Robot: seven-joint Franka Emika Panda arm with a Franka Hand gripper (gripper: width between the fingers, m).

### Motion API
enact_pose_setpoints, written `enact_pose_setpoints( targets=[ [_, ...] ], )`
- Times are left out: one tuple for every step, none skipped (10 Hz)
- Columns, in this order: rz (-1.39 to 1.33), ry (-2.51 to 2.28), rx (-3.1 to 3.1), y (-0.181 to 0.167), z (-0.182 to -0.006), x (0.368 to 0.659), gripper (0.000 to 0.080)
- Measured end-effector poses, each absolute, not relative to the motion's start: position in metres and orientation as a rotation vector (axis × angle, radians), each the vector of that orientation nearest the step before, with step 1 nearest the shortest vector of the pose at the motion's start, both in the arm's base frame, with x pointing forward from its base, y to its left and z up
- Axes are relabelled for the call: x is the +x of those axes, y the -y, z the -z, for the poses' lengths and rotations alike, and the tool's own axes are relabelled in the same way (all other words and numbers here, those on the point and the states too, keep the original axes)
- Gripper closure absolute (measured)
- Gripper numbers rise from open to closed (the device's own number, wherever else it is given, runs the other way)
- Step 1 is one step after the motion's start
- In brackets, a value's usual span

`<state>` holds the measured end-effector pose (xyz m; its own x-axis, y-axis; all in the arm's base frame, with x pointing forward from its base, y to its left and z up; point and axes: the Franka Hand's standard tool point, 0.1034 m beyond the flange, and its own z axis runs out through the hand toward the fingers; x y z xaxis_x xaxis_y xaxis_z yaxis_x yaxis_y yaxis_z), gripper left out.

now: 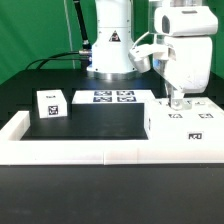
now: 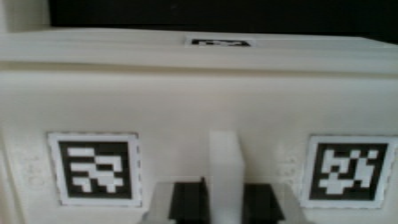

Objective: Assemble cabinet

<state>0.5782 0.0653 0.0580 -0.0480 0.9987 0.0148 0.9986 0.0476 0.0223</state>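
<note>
Closest to the lens, at six o'clock in the exterior view: low white wall edging the black table. Just behind it, at three o'clock: cabinet, a squat white box, closed on the faces shown, with black-and-white tags on top and front. Looks mostly built, judging by that shut body. Left to fit, apparently: one small tagged block, loose at nine o'clock, well apart from the box. At twelve o'clock, marker board, flat on the table. Down on the box's top, gripper; in the wrist view, clenched, dark fingers seemingly pinching a thin white rib between two tags.
</note>
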Motion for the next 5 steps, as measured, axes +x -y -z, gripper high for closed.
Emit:
enact_pose_setpoints(
  targets=[
    [-0.028, -2.275, 2.167, -0.0654, -0.058, 0.5784, 0.0725],
    [-0.023, -2.276, 2.168, -0.0654, -0.0579, 0.5785, 0.0725],
    [-0.023, -2.276, 2.168, -0.0653, -0.0579, 0.5785, 0.0725],
    [-0.023, -2.276, 2.169, -0.065, -0.0579, 0.5785, 0.0725],
    [-0.022, -2.275, 2.169, -0.0651, -0.0581, 0.5783, 0.0725]
  ],
)
